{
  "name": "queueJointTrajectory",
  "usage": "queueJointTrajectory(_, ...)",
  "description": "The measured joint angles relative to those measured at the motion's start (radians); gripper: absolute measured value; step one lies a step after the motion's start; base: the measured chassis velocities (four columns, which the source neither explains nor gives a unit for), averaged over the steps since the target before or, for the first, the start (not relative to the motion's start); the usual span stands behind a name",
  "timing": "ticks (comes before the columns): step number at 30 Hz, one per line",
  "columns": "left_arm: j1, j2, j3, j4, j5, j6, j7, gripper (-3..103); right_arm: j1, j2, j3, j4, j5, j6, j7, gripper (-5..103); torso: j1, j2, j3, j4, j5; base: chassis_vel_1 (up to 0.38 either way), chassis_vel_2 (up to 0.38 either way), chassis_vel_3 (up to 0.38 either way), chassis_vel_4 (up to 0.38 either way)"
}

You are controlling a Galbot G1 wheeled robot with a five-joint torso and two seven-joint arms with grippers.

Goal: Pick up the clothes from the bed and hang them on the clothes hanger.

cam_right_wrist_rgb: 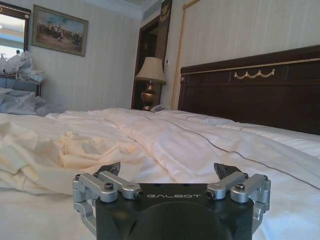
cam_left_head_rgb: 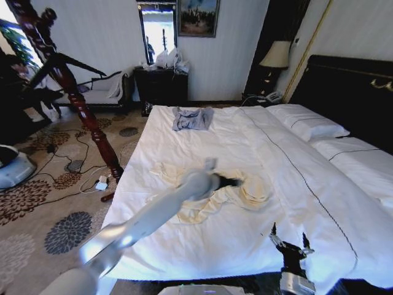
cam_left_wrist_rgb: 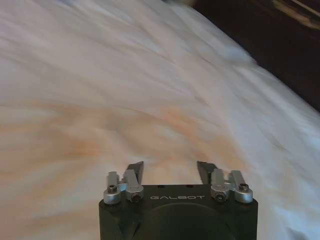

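Here the left end effector reaches, jaws spread wide, over the cream clothes crumpled mid-bed, while the right end effector waits wide open at the bed's near edge.

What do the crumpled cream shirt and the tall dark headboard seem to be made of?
The crumpled cream shirt looks like thin, matte woven cloth, perhaps cotton, judging by its fine wrinkles. The tall dark headboard looks like polished dark wood with gilt trim; it shows a slight sheen.
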Motion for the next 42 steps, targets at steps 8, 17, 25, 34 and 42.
queueJointTrajectory(8,0.328,0.068,-0.224,-0.039,0.279,-0.08,0.106,96,0.014,0.001,-0.022,-0.023,-0.012,-0.009,0.0,100,0.0,0.0,0.0,-0.0006,0.0004,0.0,0.0,0.0,0.0)
queueJointTrajectory(17,0.376,0.03,-0.259,0.021,0.344,-0.117,0.098,100,-0.004,0.006,-0.019,-0.013,-0.019,-0.008,0.006,100,0.0,0.0,0.0,-0.0008,0.0003,0.0,0.0,0.0,0.0)
queueJointTrajectory(25,0.392,-0.014,-0.246,0.03,0.369,-0.148,0.127,89,-0.026,0.004,-0.005,0.004,-0.019,-0.001,0.018,100,0.0,0.0,0.0,-0.0007,0.0004,0.0,0.0,0.0,0.0)
queueJointTrajectory(34,0.443,-0.049,-0.246,0.01,0.412,-0.189,0.151,57,-0.036,0.011,-0.002,0.014,-0.025,0.004,0.027,100,0.0,0.0,0.0,-0.0005,0.0005,0.0,0.0,0.0,0.0)
queueJointTrajectory(42,0.448,-0.066,-0.268,-0.027,0.4,-0.214,0.161,24,-0.037,0.014,-0.002,0.015,-0.032,0.005,0.031,100,0.0,0.0,0.0,-0.0006,0.0003,0.0,0.0,0.0,0.0)
